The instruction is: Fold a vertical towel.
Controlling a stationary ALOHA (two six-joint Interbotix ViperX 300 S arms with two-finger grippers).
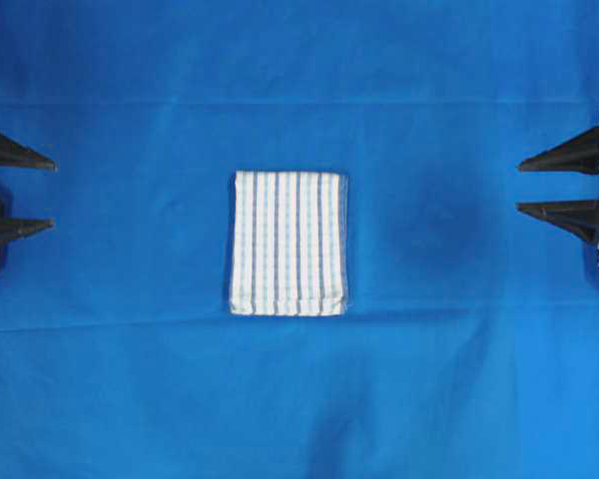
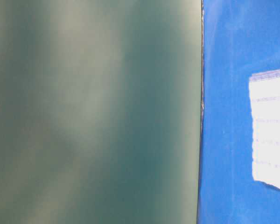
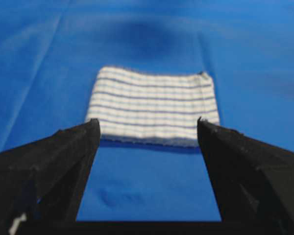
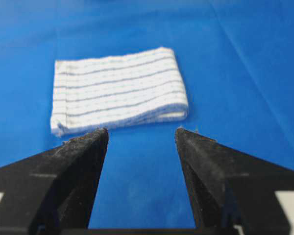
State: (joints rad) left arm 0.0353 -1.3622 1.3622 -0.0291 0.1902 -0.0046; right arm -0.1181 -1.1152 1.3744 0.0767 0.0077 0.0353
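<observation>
Both my grippers empty, jaws spread wide | left gripper parked at left edge of blue cloth, right gripper at right edge, each well apart from towel | towel folded into compact rectangle, flat at cloth centre, stripes running lengthwise, layered edges visible in right wrist view.

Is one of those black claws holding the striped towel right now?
No. The towel lies alone mid-cloth, while the left gripper and right gripper sit open at the edges.
</observation>
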